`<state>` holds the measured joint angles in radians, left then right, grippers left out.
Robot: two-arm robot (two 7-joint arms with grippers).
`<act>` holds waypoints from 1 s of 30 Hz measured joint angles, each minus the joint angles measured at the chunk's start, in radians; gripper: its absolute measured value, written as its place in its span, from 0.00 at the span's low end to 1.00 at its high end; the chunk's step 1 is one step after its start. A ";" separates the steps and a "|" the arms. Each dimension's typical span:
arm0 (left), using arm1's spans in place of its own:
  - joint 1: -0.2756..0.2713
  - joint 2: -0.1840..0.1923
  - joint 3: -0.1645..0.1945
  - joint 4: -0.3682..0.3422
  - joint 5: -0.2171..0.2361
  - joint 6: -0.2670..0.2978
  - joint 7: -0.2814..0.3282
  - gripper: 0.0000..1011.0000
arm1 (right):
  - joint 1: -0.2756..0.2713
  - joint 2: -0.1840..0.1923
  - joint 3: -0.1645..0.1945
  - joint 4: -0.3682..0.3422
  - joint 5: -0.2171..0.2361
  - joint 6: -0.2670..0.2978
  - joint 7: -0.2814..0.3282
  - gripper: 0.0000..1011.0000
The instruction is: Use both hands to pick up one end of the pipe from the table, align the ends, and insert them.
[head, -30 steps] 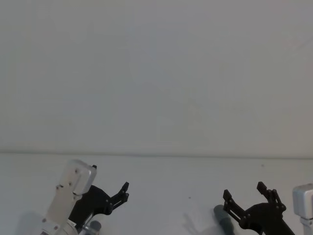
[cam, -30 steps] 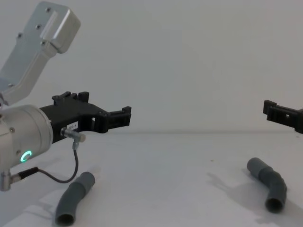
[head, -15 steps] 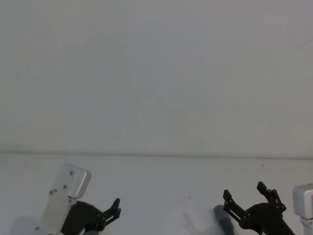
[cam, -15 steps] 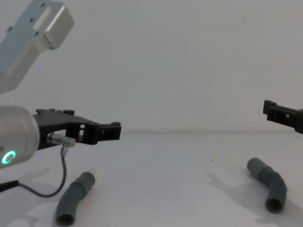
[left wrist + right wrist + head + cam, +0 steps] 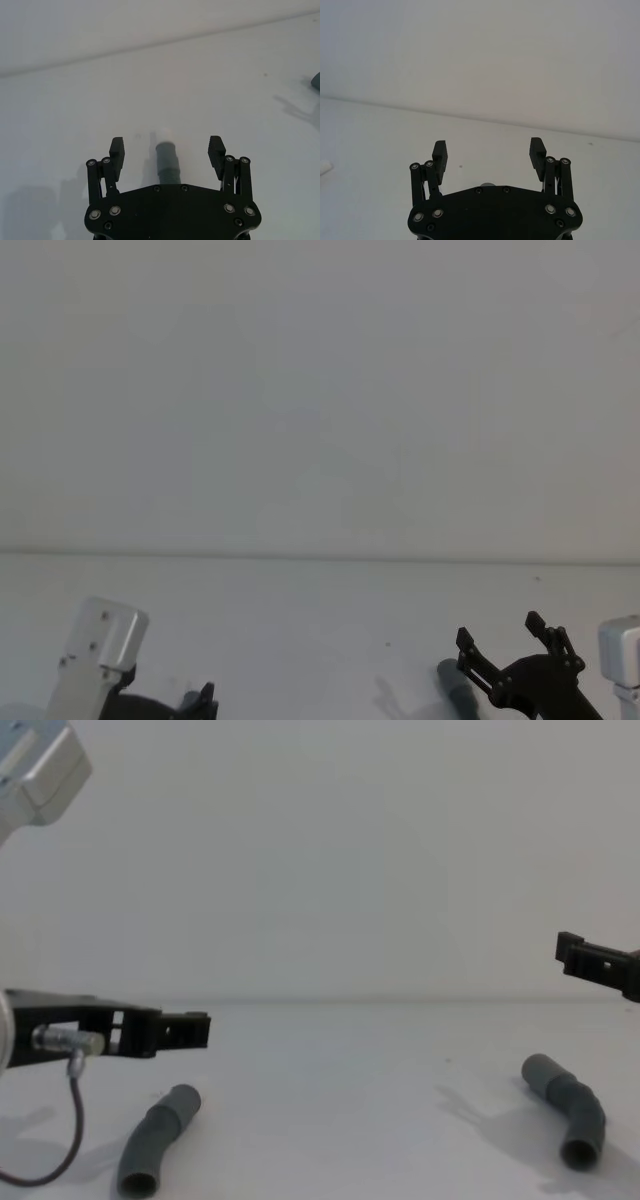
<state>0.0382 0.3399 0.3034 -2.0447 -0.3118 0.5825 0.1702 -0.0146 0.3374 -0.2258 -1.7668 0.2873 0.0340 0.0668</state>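
Between the pipes [image 5: 158, 1138], broad white table [image 5: 365, 1095].

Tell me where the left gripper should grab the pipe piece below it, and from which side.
Grip the left pipe piece on its grey body just behind the white tip, from above. It lies flat on the table, lengthwise between the open jaws of the left gripper, so they would close across its round sides, leaving the tip free.

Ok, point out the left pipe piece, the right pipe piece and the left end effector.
left pipe piece [image 5: 158, 1138], chest view, mid-body.
right pipe piece [image 5: 572, 1103], chest view, at its bend.
left end effector [image 5: 197, 1029], chest view, between its fingertips.
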 joint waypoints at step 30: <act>0.063 -0.082 -0.055 -0.052 -0.066 0.179 0.041 0.99 | 0.000 0.000 0.000 0.000 0.000 0.000 0.000 0.99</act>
<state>0.1009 0.2582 0.2487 -2.0970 -0.3775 0.7613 0.2107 -0.0147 0.3375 -0.2258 -1.7667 0.2874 0.0340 0.0668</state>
